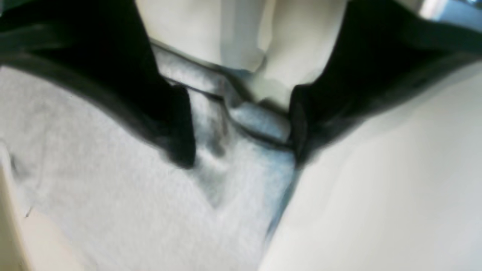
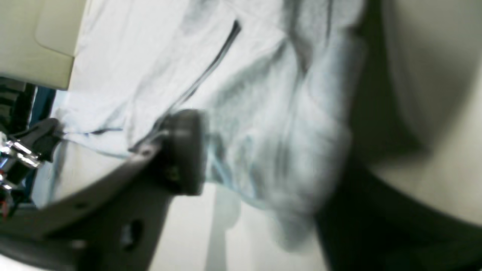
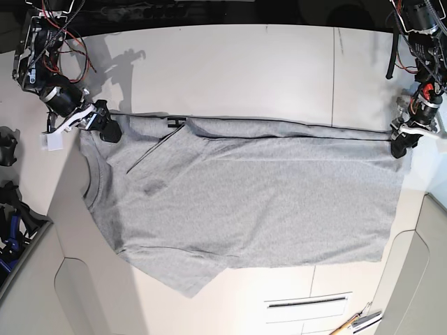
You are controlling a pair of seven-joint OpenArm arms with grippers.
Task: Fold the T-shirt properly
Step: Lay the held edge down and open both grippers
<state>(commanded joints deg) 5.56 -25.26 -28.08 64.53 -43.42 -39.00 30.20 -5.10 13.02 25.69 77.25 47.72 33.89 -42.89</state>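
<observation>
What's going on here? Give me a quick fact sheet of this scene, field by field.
item: T-shirt, grey, spread flat on the table
fold: far edge already doubled over along a straight crease
left gripper: shut on the shirt's hem-end corner
right gripper: shut on the shirt's shoulder near the collar
sleeve: near one sticks out toward the table's front edge

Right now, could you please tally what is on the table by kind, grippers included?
T-shirt: 1
Grippers: 2, left gripper and right gripper, each pinching a shirt corner
Pencil-like tool: 1
Total: 4
</observation>
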